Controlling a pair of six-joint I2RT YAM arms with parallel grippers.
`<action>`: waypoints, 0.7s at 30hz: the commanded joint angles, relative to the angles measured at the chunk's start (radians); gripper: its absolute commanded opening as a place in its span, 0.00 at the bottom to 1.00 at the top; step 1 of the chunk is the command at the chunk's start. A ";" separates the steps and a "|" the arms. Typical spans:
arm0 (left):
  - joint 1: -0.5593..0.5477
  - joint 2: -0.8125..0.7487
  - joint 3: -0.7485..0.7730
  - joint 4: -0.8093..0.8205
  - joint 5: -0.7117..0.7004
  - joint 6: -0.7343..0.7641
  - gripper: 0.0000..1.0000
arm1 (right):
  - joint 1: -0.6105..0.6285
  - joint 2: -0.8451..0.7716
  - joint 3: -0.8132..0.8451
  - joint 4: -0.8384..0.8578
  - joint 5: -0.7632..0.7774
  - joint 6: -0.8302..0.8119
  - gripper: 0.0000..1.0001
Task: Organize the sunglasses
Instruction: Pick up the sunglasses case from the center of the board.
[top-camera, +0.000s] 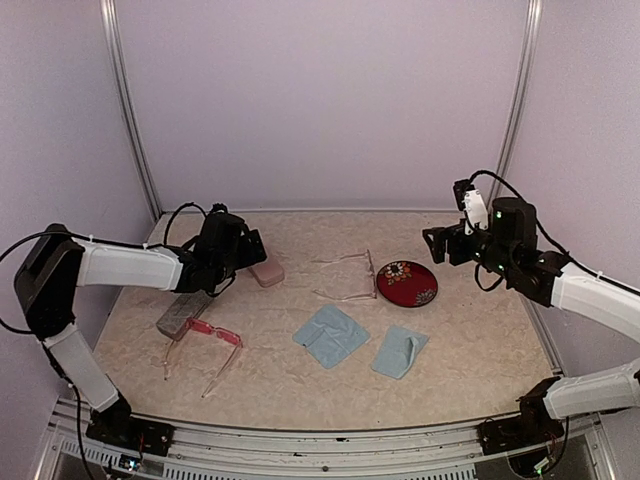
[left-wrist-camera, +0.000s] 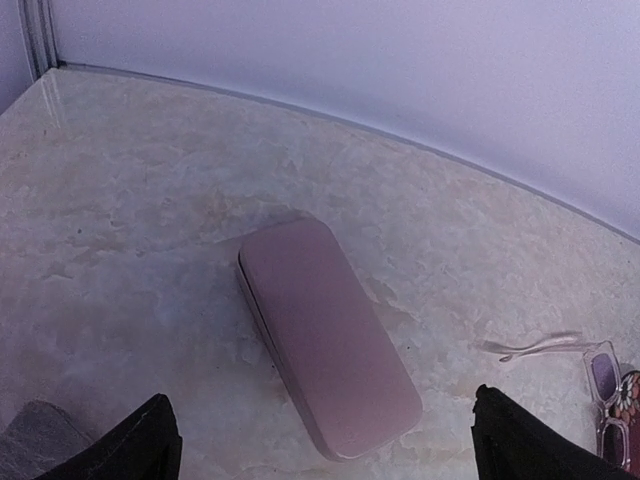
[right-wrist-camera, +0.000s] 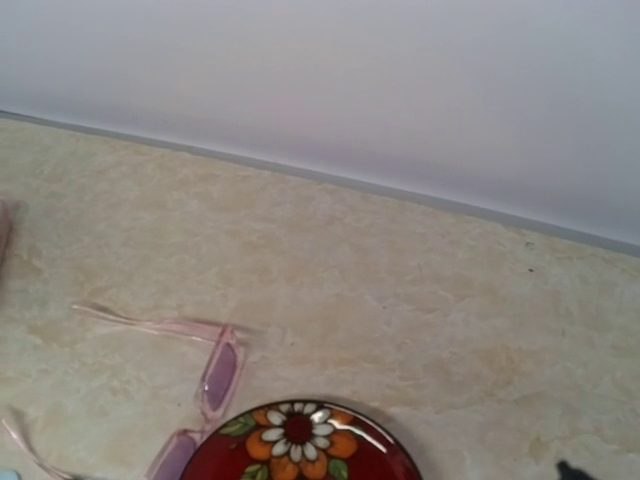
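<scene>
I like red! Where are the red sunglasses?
In the top view, the red sunglasses lie on the left, right beside the grey case, with a blue cloth to their right.

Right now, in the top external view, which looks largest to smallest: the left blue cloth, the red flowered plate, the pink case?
1. left blue cloth
2. red flowered plate: nearly alike with the cloth, which lies nearer the camera, so this order is unsure
3. pink case: clearly smallest

Bare tabletop (top-camera: 480, 335) lies open at the right front and along the back wall. The plate (top-camera: 407, 283) crowds the pale sunglasses (right-wrist-camera: 220, 372) on their right; the grey case (top-camera: 183, 313) sits just behind the red sunglasses (top-camera: 213, 332).
</scene>
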 joint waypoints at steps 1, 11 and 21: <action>-0.017 0.126 0.122 -0.114 0.008 -0.111 0.99 | -0.008 0.009 -0.022 0.037 -0.026 0.032 1.00; -0.018 0.388 0.388 -0.287 0.006 -0.172 0.99 | -0.002 -0.024 -0.071 0.054 -0.030 0.053 1.00; -0.017 0.516 0.516 -0.353 0.012 -0.187 0.99 | -0.001 -0.051 -0.102 0.066 -0.030 0.054 1.00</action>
